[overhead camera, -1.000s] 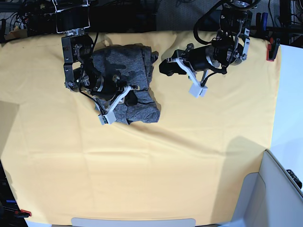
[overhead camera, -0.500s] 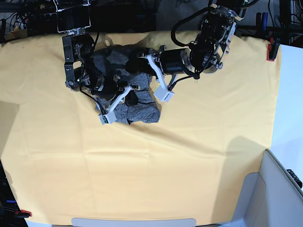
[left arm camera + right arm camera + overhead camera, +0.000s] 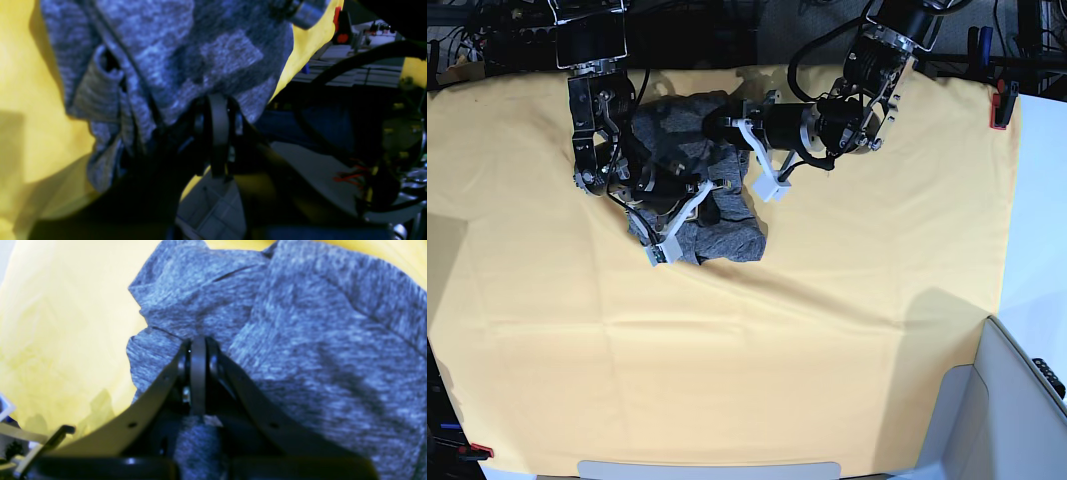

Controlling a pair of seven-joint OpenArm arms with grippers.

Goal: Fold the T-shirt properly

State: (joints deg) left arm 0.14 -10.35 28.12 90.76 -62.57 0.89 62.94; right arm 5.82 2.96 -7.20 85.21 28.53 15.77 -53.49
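Both pincers closed, held above the bunched T-shirt (image 3: 697, 190) near the desk's far edge; no cloth visibly pinched. Left pincer (image 3: 218, 110), right pincer (image 3: 198, 346). Better to open, catch one hem, and spread it flat first.

The T-shirt (image 3: 300, 340) is a soft, matt knit cloth, mottled heather-grey with a fine rough texture. The table cloth (image 3: 777, 350) is plain yellow fabric, matt, smooth with shallow creases. The right gripper (image 3: 197, 350) looks like black plastic, smooth and faintly glossy; the left gripper (image 3: 218, 110) likewise.
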